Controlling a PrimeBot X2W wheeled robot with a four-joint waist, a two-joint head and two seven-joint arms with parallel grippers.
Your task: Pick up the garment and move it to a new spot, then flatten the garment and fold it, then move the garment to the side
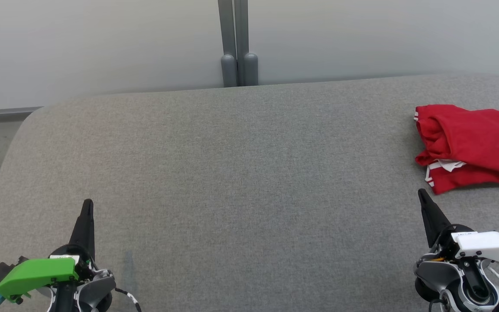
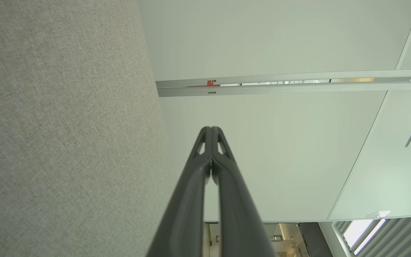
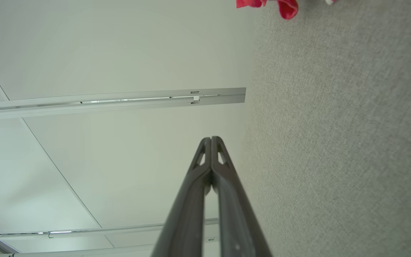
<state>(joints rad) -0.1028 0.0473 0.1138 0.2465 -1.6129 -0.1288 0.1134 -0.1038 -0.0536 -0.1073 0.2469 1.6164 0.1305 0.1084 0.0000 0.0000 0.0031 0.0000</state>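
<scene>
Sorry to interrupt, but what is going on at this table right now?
Nothing is being handled at this moment. The red garment lies bunched near the right edge of the grey table. The left gripper and the right gripper sit at the near side, both shut and empty, neither touching the garment.

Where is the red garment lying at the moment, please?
In the head view, the red garment lies bunched at the right side of the grey surface, just beyond the right pincer.
</scene>
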